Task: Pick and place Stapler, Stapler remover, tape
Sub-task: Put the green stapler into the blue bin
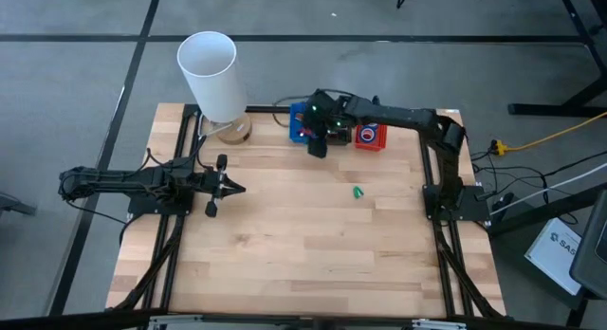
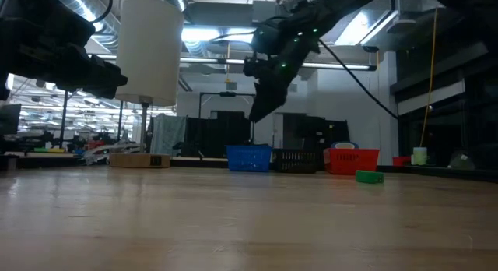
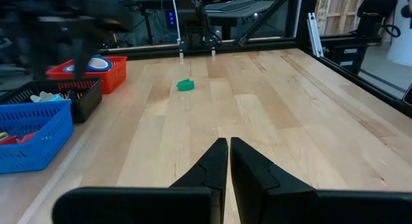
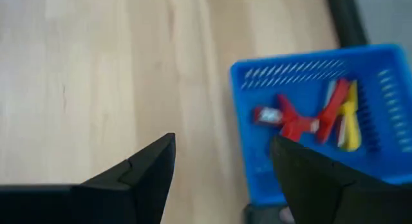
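Observation:
Three small baskets stand in a row at the table's far edge: blue [image 1: 300, 121], black [image 2: 299, 160] and red [image 1: 372, 137]. The blue basket [image 4: 322, 114] holds red and yellow pieces [image 4: 302, 118]. The red basket [image 3: 106, 73] holds a blue tape roll [image 3: 96, 63]. The black basket [image 3: 61, 95] holds small pale pieces. A small green object [image 1: 358, 191] lies alone on the table right of centre. My right gripper [image 4: 222, 143] is open and empty, above the table just near of the blue basket [image 1: 318, 147]. My left gripper [image 3: 228, 147] is shut and empty, at the table's left [image 1: 235, 188].
A tall white cylinder [image 1: 211, 72] stands on a round base at the far left corner, next to the blue basket. The green object also shows in the low view [image 2: 369, 176] and the left wrist view [image 3: 185, 85]. Bare wood fills the table's middle and near half.

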